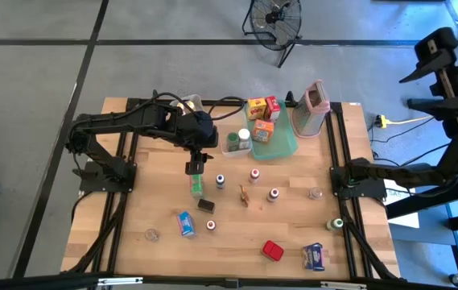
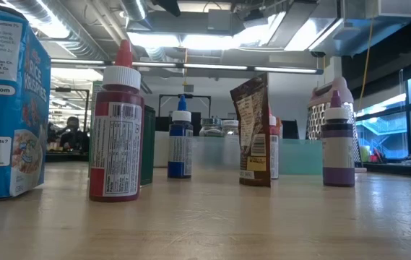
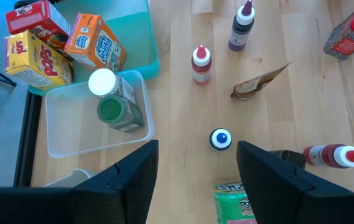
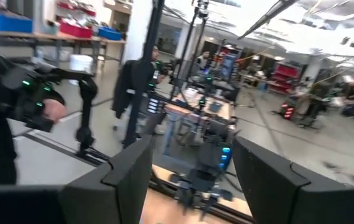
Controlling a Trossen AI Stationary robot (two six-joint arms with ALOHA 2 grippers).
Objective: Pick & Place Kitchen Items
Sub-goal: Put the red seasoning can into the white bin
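Spanning the high view, the wooden worktop (image 1: 132, 201) carries the scattered kitchen items. The left arm reaches from the left edge toward the middle, its gripper (image 1: 195, 167) hanging above a green packet (image 1: 196, 184) with jaws spread wide and holding nothing; in the left wrist view the packet (image 3: 234, 202) lies between the two fingers (image 3: 133, 180). The right arm is raised high at the right edge, its gripper (image 1: 414, 85) off the items, jaws also spread and empty.

At the far side sits a teal tray (image 1: 286, 145) holding three small boxes, orange (image 1: 262, 130), yellow (image 1: 256, 108) and red (image 1: 272, 106). Touching its left side, a clear bin (image 1: 230, 148) holds a jar with a green cap and one with a white cap.

Loose on the worktop near the left gripper are a blue-capped bottle (image 1: 220, 180), a red-capped bottle (image 1: 254, 174), a brown packet (image 1: 245, 195) and a purple bottle (image 1: 274, 194). Nearer the front lie a blue box (image 1: 185, 223) and a red box (image 1: 272, 250).
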